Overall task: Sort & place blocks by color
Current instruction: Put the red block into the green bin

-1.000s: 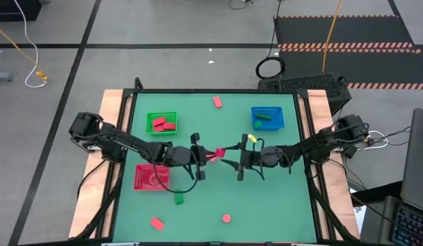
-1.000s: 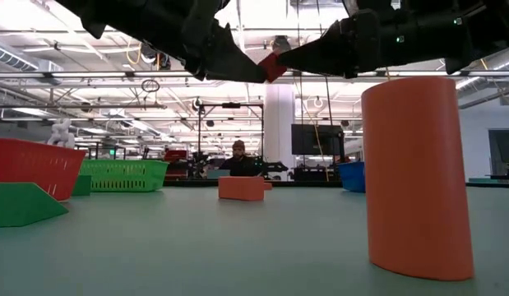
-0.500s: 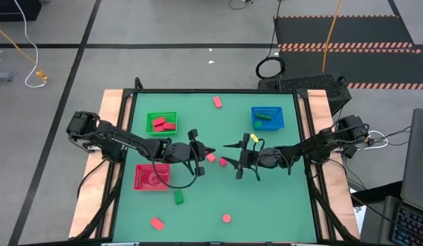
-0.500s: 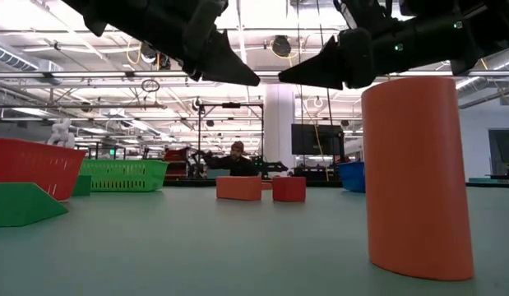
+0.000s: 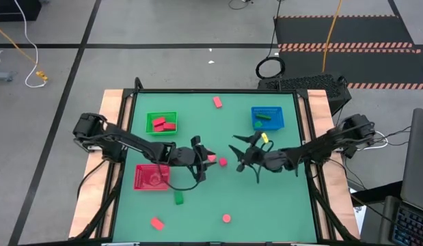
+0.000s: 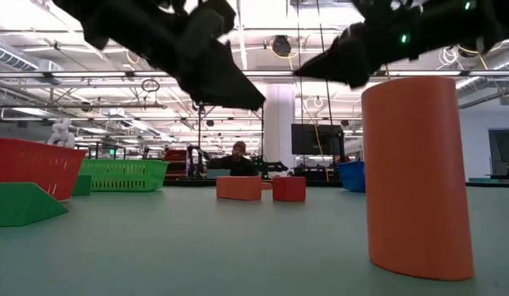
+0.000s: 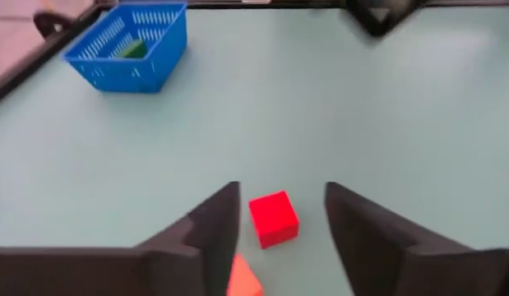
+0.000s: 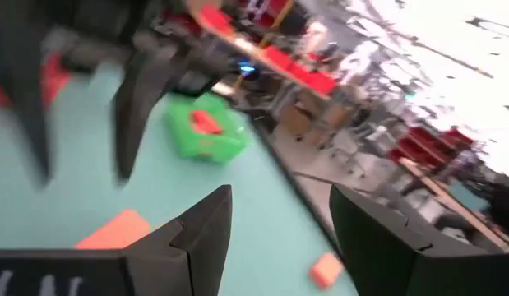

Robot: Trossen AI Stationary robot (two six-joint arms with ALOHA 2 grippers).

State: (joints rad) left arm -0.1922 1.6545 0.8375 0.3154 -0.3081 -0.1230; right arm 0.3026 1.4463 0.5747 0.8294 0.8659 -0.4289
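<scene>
Both grippers hang open and empty over the table's middle: the left gripper (image 5: pixel 206 158) spread above two red cubes (image 5: pixel 223 162), the right gripper (image 5: pixel 237 152) just beside them. A second ago the pair pinched one cube between them; it now lies on the mat. Three trays: green (image 5: pixel 162 123) holds three red blocks, blue (image 5: pixel 267 117) two green, red (image 5: pixel 152 177). Loose: five red, one green. No writing is legible.

Two blocks (image 5: pixel 217 160) lie side by side at the worktop (image 5: pixel 218 126) centre, between the left gripper (image 5: pixel 206 156) and right gripper (image 5: pixel 237 153). Three trays sit apart: one (image 5: pixel 162 123) toward the far-left corner, one (image 5: pixel 267 117) far-right, one (image 5: pixel 152 177) by the left edge.
</scene>
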